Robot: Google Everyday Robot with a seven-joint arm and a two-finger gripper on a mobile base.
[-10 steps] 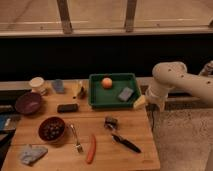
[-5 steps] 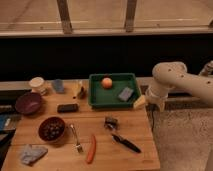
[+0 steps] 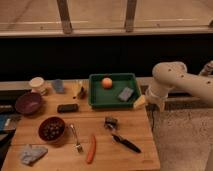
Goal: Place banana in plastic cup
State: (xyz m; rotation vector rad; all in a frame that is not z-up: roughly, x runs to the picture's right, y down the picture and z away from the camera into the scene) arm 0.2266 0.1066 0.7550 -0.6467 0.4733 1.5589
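Jaws apart and empty: the gripper [image 3: 142, 103] hangs at the right edge of the wooden table [image 3: 95, 117], just beside the green tray [image 3: 107, 105] (well apart from the fruit). The banana [image 3: 77, 90] lies by the tray's left wall, near the blue-grey plastic cup [image 3: 58, 85] but not in it. Nothing is done yet; reaching, grasping, carrying and dropping all remain.

Banana [image 3: 77, 89] — small, pale yellow, lying at the table's [image 3: 100, 152] back left. Plastic cup [image 3: 58, 86] — low, blue-grey, upright, just left of it. My gripper [image 3: 152, 100] hangs well apart, at the right edge.
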